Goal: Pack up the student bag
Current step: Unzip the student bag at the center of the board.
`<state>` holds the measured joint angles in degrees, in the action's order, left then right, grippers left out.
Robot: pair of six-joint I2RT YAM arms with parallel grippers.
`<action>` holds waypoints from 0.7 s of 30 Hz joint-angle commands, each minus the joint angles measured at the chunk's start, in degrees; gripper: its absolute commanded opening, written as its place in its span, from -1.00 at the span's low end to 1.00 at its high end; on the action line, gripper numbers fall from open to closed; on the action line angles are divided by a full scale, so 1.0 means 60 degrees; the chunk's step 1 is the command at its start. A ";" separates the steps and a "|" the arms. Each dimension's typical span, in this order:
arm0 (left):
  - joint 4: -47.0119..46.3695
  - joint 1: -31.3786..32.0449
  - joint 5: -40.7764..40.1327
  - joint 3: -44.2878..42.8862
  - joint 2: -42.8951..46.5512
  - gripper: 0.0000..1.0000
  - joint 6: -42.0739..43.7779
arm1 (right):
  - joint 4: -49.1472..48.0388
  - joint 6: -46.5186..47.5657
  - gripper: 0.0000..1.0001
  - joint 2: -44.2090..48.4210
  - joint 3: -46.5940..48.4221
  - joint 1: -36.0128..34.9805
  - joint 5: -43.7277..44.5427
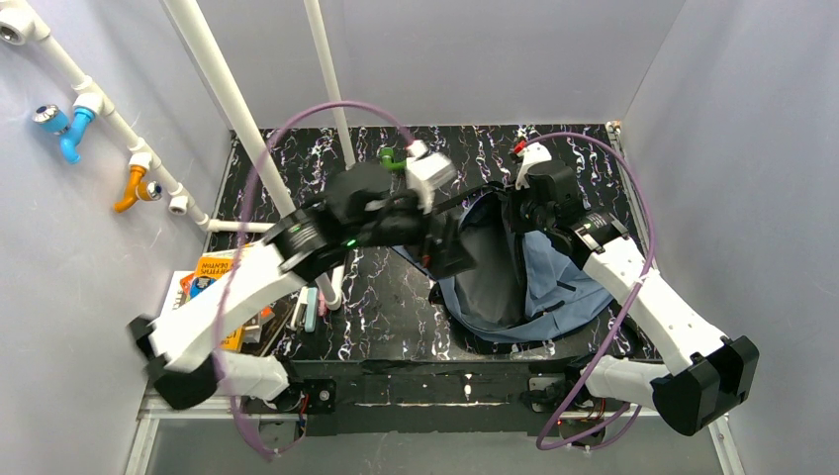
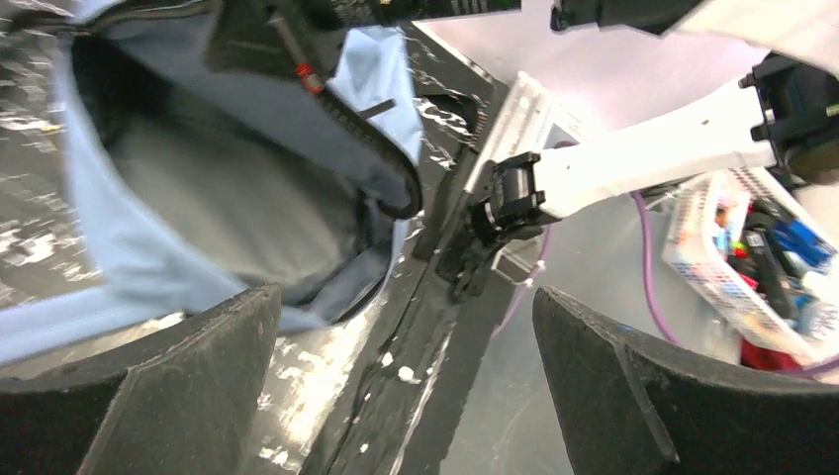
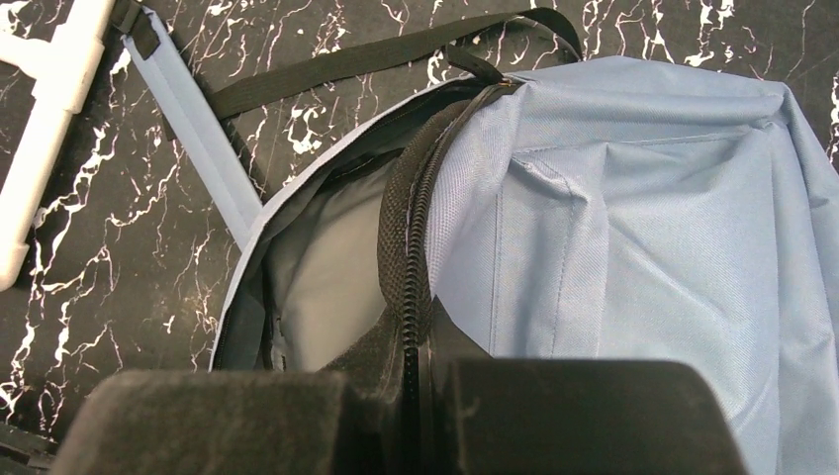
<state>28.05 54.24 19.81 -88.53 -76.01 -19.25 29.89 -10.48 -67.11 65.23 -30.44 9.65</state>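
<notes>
The student bag point(image 1: 554, 282), slate-blue with its main zip undone, lies on the right half of the black marble table point(image 1: 386, 317). Its grey lining point(image 2: 208, 198) shows through the open mouth. My right gripper point(image 3: 420, 371) is shut on the bag's black zip edge point(image 3: 406, 228) and holds that flap up near the bag's far end point(image 1: 527, 213). My left gripper point(image 1: 448, 255) hangs at the left rim of the bag's mouth. It stands wide open point(image 2: 406, 386), its fingers point(image 2: 148, 396) empty, with table edge and floor between them.
Books point(image 1: 213, 277) and pens point(image 1: 312, 307) lie at the table's left edge. A white pipe frame point(image 1: 247, 119) rises at the back left. The bag's black webbing strap point(image 3: 376, 54) and blue shoulder strap point(image 3: 188, 129) trail on the table. A white basket point(image 2: 727, 257) sits beyond the table.
</notes>
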 commanded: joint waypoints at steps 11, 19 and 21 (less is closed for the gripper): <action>0.5697 0.0101 -0.5210 0.0352 0.4604 0.96 0.0401 | -0.1340 -0.0039 -0.97 0.0182 -0.0469 0.0017 -0.0759; 0.7140 0.0101 -0.6807 0.0475 0.4866 0.96 0.0437 | -0.1292 -0.0003 -0.97 -0.0001 -0.0415 0.0019 -0.0947; 0.7368 0.0103 -0.7901 0.0653 0.4873 0.96 0.0256 | -0.1377 -0.0025 -0.97 0.0093 -0.0532 0.0019 -0.0928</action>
<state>65.45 54.87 -15.40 -85.08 -45.36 -16.73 25.89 -10.39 -67.33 62.33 -30.39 5.54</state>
